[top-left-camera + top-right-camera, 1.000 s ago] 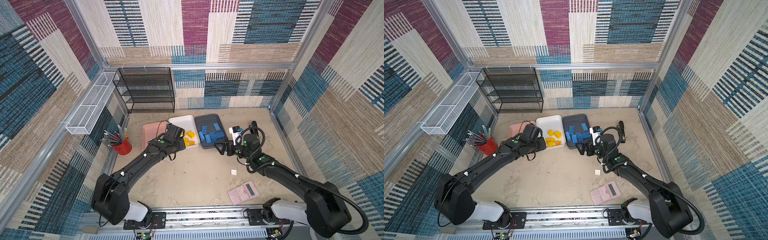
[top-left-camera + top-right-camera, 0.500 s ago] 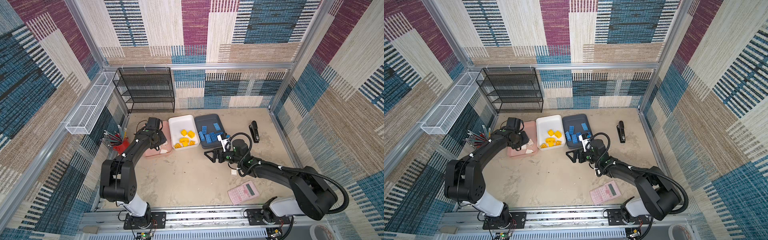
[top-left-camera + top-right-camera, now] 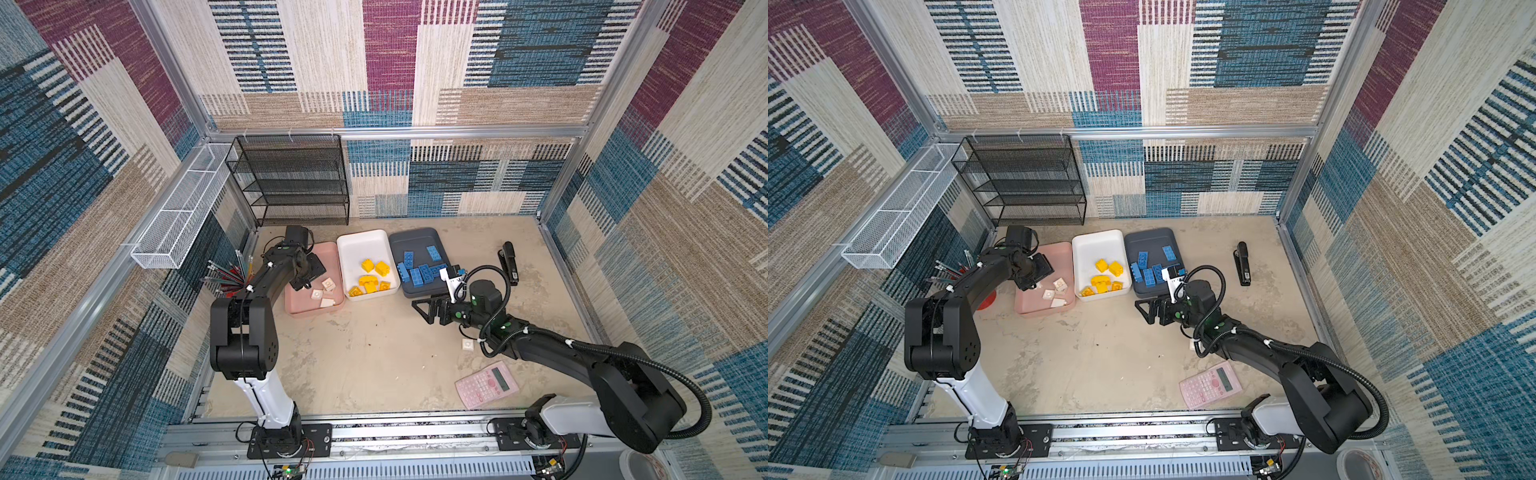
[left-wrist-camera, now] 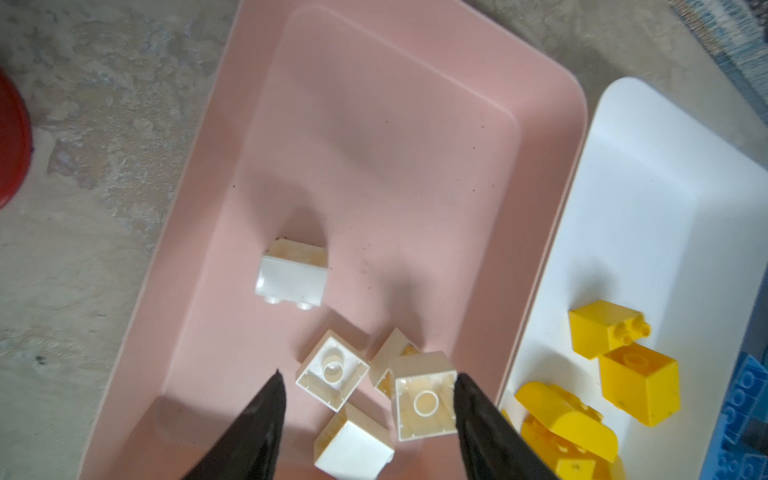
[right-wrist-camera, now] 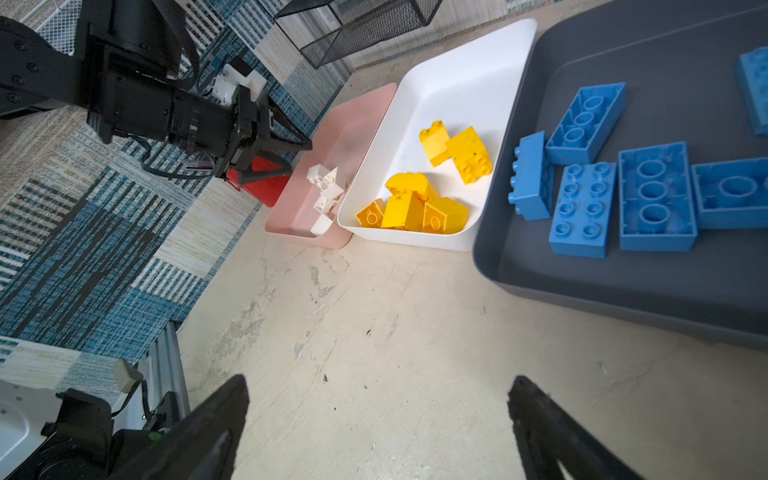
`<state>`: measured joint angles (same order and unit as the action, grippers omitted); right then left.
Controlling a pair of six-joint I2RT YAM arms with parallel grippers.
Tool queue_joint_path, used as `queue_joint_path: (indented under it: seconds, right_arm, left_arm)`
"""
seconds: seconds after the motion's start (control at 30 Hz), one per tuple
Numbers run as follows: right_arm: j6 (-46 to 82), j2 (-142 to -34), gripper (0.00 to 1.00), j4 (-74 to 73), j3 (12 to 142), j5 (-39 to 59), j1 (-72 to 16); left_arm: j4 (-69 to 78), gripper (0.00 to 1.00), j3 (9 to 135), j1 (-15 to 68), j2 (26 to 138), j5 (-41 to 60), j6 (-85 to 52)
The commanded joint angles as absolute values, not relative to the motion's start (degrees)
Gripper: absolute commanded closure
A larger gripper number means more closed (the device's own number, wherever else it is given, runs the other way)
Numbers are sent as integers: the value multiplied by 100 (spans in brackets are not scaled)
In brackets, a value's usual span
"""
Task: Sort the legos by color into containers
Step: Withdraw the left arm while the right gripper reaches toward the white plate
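Now the left gripper hangs open over the white legos in the pink tray, and the right gripper is open over the table

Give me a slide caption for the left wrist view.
Open left pincer above white bricks in the pink tray; yellow bricks in the white tray beside it.

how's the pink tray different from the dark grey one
The pink tray holds small white cubes; the dark grey tray holds long blue bricks.
The left gripper hangs open over the pink tray; the right gripper is open over bare table just short of the dark grey tray.
Both are shallow, round-cornered and flank the white tray.
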<state>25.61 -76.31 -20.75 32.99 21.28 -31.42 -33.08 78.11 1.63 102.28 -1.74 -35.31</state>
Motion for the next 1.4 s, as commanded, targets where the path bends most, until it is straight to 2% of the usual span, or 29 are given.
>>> queue_joint_path:
  seconds: [0.0,0.13,0.33,0.67,0.83,1.03,1.37]
  right_arm:
    - [2554,-7526,1,-1656,3427,1511,-3146]
    - [2583,-7235,0,-770,3554,796,-3142]
    - [2643,-6856,1,929,3753,-298,-3147]
    - [3562,-6401,8,2509,3355,-1003,-3138]
    - [3911,-6407,16,2814,3205,-1106,-3175]
    - [4048,-6891,17,3076,3341,-1340,-3460]
    - [4157,-7627,24,3170,3654,-1644,-3793]
  left_arm:
    - [-3553,30,7875,158,10037,-285,-3393]
    - [-3693,30,7719,166,9479,-42,-3387]
    - [-3359,31,6633,320,7990,754,-3436]
    - [-3785,33,5673,413,5775,1449,-2655]
    - [-3992,33,5213,405,4717,1424,-2428]
    - [-4182,33,4981,720,4404,1277,-2277]
    - [-4266,33,4972,940,4194,1065,-2285]
